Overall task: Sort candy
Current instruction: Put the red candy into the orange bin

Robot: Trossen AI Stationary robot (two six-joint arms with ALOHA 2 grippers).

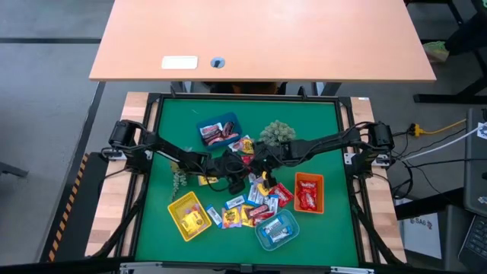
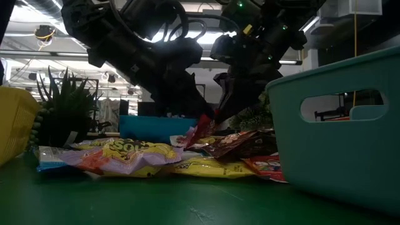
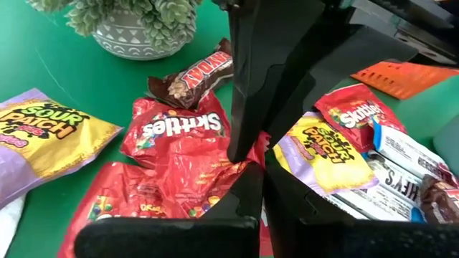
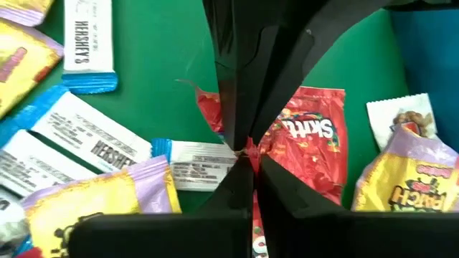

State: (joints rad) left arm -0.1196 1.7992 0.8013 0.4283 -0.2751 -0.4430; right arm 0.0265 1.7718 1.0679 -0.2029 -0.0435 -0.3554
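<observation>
Loose candy [image 1: 255, 204] in red, yellow, blue-and-white and brown wrappers lies in a heap on the green mat's middle. My left gripper [image 1: 234, 170] and my right gripper [image 1: 254, 163] meet tip to tip over the heap's far side. Both are shut on one red Skittles packet [image 4: 308, 136], which shows in the low view as a red wrapper [image 2: 201, 130] raised between the two dark hands. More red packets [image 3: 179, 129] lie flat on the mat beneath them. My left gripper pinches the red packet's crumpled edge [image 3: 252, 152] between its two fingers, coming slanting down from the table's left. The packet's far part is hidden by the right gripper's fingers [image 3: 247, 86]. My right gripper pinches the same red packet at its edge [image 4: 248, 147], right against the left gripper's fingertips. Its fingers slant steeply down from the table's right. The packet spreads out beside the fingers, printed face up, and its edge is gathered at the pinch.
Four small trays ring the heap: blue [image 1: 219, 129] at the far side, orange [image 1: 308, 192] on the right, yellow [image 1: 189, 215] and teal [image 1: 278, 230] near the front edge. One green plant [image 1: 278, 133] stands far right of the grippers, another [image 1: 179, 176] to their left.
</observation>
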